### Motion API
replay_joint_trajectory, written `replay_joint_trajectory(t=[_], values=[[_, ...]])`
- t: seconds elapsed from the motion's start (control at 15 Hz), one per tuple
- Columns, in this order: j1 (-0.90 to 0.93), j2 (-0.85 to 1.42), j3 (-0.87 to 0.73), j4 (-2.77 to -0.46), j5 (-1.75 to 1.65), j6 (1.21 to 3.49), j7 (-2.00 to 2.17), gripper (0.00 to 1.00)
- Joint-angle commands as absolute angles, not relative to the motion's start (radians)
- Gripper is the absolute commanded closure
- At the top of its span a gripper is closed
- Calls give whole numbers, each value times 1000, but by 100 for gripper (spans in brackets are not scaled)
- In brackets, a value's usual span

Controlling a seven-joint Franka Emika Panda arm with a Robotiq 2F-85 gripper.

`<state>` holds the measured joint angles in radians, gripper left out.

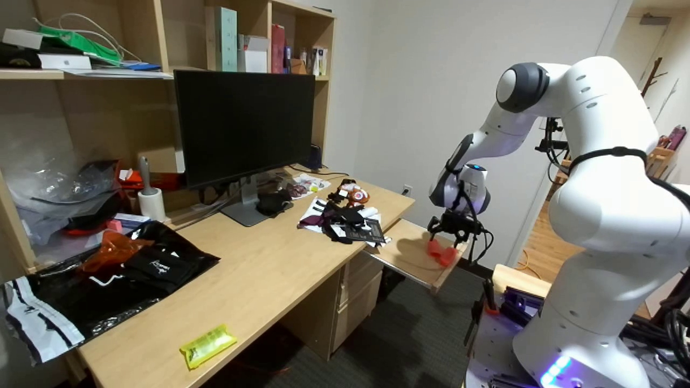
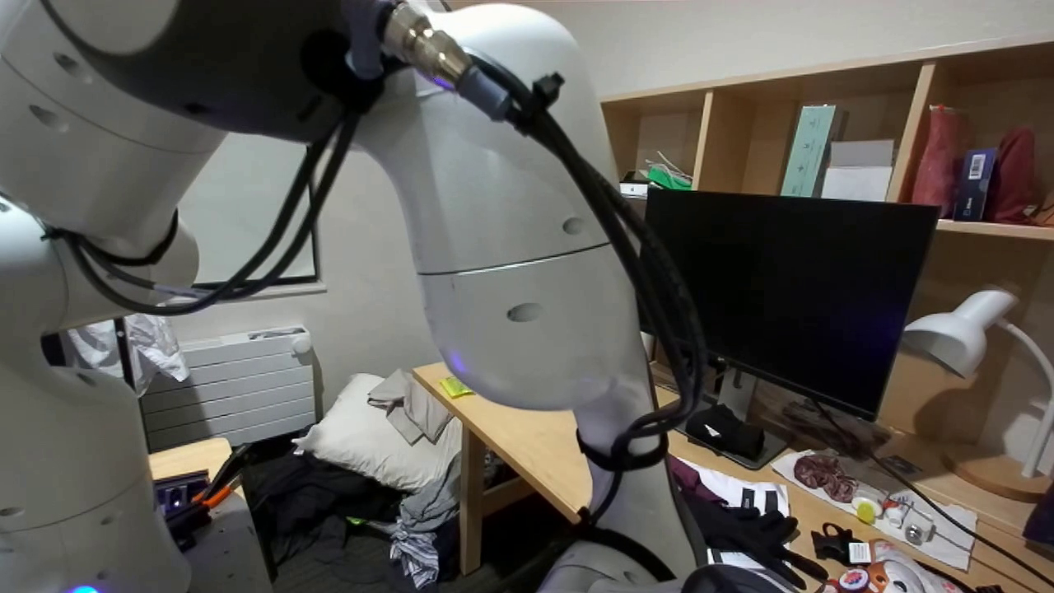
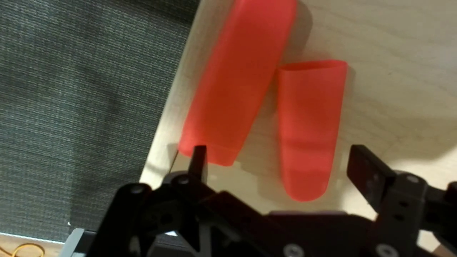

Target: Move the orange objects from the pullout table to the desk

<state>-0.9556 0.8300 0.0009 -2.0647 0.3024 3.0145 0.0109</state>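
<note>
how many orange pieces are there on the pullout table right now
2. In the wrist view, the outer piece lies along the edge of the pullout table, the inner piece beside it, farther in. Part of the table is hidden, so there may be others.

2 exterior views share desk (image 1: 264, 264) from opposite ends; wrist view: downward, near pullout table (image 3: 400, 67).

1. Right of the monitor (image 1: 245, 124), the wrist view's top edge cuts off the longer orange piece (image 3: 242, 75).
2. Left of it, in an exterior view, the arm (image 2: 494, 222) hides part of the desk (image 2: 535, 441).
3. Above it, the green box (image 1: 228, 40) bears marks too small to read.
</note>
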Motion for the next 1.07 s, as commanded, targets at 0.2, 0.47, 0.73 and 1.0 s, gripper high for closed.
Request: replay_joint_trajectory(t=[0.2, 0.47, 0.73, 1.0], values=[[-919, 893, -4, -2012, 306, 3056, 50, 0], [-916, 924, 6, -1969, 313, 3065, 70, 0], [-897, 938, -12, -1940, 308, 3046, 86, 0], [-887, 931, -30, -1937, 303, 3018, 90, 0]])
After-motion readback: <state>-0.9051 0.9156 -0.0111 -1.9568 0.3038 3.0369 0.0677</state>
